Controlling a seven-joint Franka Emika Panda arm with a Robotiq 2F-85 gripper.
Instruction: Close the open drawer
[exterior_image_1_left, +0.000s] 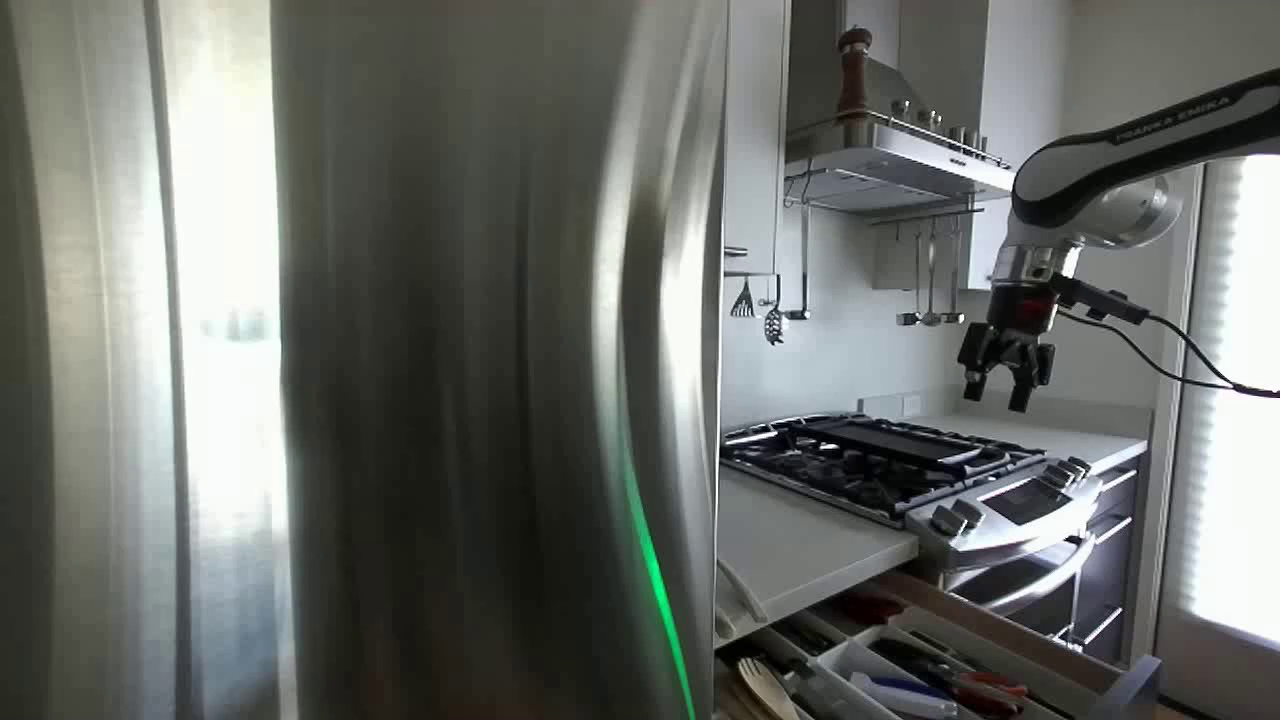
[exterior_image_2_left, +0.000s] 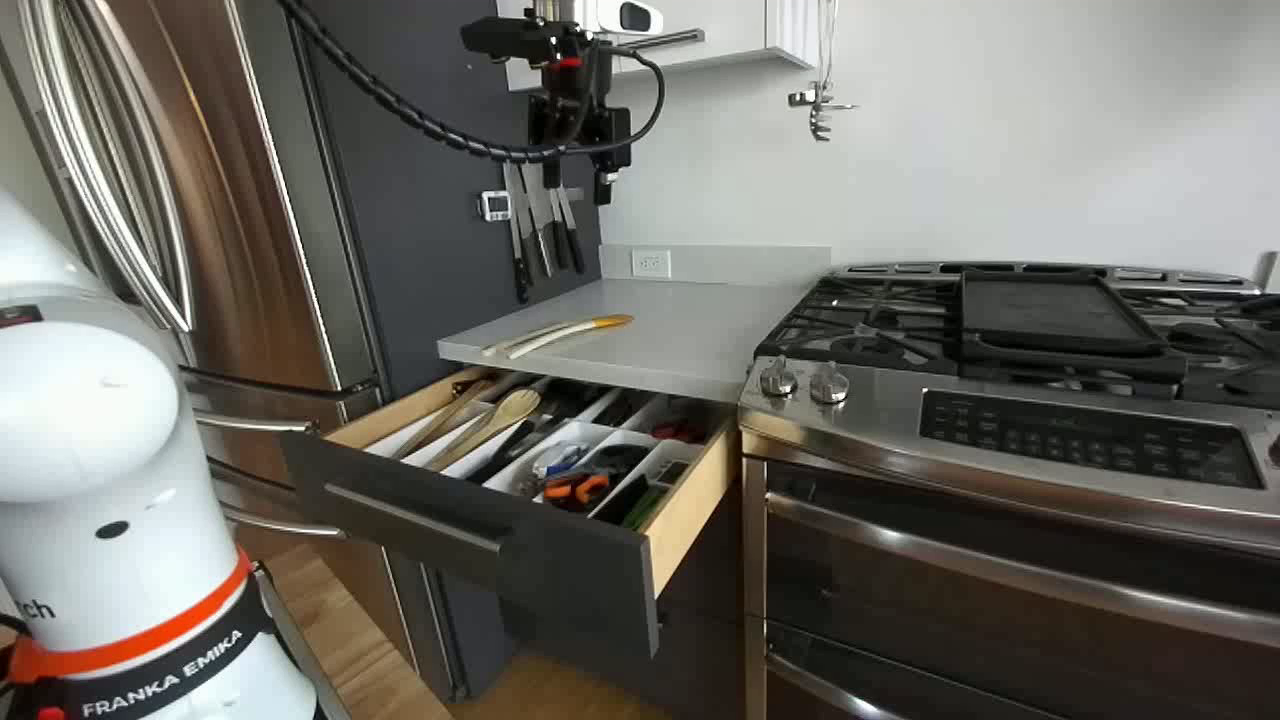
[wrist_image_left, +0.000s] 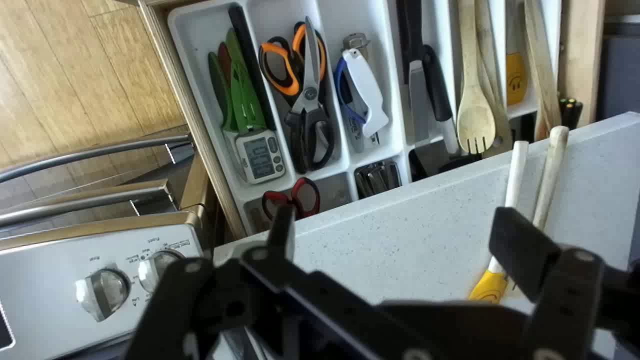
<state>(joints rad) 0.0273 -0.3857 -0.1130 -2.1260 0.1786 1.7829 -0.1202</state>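
The jaws hang high in the air and point down at the end of the arm (exterior_image_1_left: 1110, 165). They are wide, their two sides well apart. The drawer (exterior_image_2_left: 580, 570) is below the jaws and is pulled out, so its dark front sticks out past the edge of the table (exterior_image_2_left: 700, 330). The jaws and the drawer are well apart.

In the wrist view, the table shows between the two sides of the jaws, and the inside of the drawer shows past their tips. Near one tip in that view, red scissors (wrist_image_left: 296, 200) peek out from under the table. Farther from the jaws, orange scissors (wrist_image_left: 291, 89) and black scissors (wrist_image_left: 311, 94) lie together in one slot. A timer (wrist_image_left: 260, 156) and some green tools (wrist_image_left: 245, 100) share the next slot, and a blue and white tool (wrist_image_left: 367, 90) lies in the slot on the other side. A wooden fork (wrist_image_left: 475, 107) lies farther along the drawer.

On the table, lower than the jaws, a white stick (wrist_image_left: 515, 172) with a yellow end and a wooden stick (wrist_image_left: 549, 177) lie side by side. One side of the jaws hides part of the wooden one.

The stove (exterior_image_2_left: 880, 420) is lower than the jaws and off to one side, with a flat black pan (exterior_image_2_left: 1045, 310) on top.
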